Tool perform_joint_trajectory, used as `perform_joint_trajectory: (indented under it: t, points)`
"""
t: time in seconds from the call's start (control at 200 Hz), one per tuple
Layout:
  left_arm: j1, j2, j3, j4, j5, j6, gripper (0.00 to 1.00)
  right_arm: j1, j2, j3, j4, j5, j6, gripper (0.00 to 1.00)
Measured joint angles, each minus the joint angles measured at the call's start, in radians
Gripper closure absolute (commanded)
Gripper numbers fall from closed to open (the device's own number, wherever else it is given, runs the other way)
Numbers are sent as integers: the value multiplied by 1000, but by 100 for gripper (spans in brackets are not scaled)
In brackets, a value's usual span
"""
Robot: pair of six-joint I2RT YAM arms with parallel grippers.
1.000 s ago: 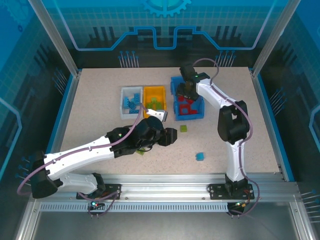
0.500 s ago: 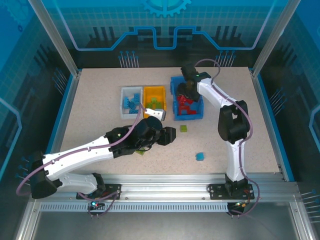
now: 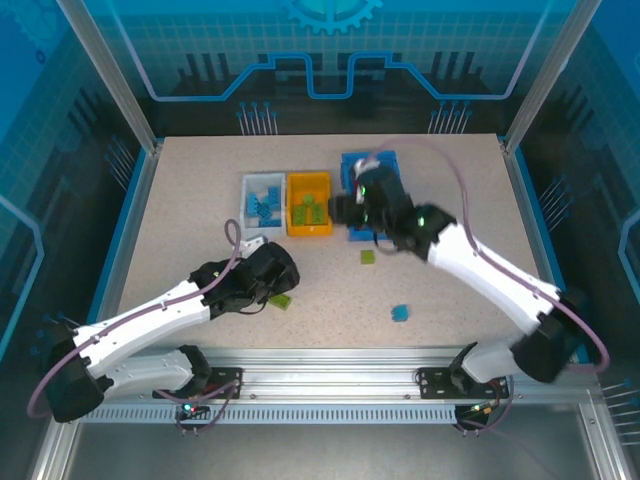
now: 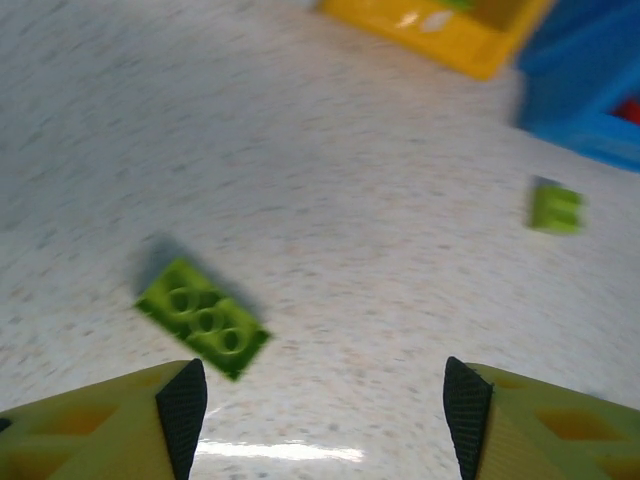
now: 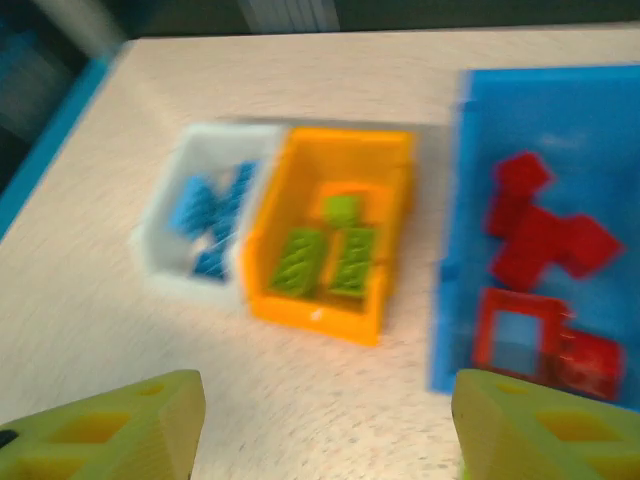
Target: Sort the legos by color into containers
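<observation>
left hand (image 4: 318, 400) wide | green brick (image 4: 203, 318) ahead (by one finger (image 4: 183, 405)) | right hand (image 5: 325, 410) wide

Text, numbers, brands: none legible.
Back panel (image 3: 200, 40): blue gear outline (image 3: 332, 12) and circuit lines, no lettering.

blue bin (image 3: 390, 158) mostly hidden, red legos (image 5: 545, 235) blurred

Small bin (image 3: 244, 205), middle bin (image 3: 308, 183) and large bin (image 3: 362, 160) are ranged left to right, with loose bricks (image 3: 368, 257) scattered before them on the table (image 3: 200, 170).
</observation>
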Motion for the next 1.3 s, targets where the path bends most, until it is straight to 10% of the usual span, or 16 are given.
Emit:
perform_joint_trajectory:
  t: [0.44,0.96,1.295]
  points:
    - [125,226,-80,83,164,-302,29,382,-237,-431,103,37,-35,30]
    - [142,387,-95,212,203,-429,63,396,-250,-431,89,106,-5,30]
    - [153,383,63,171,145,-248,71,370,-378,-449,89,143,38,31]
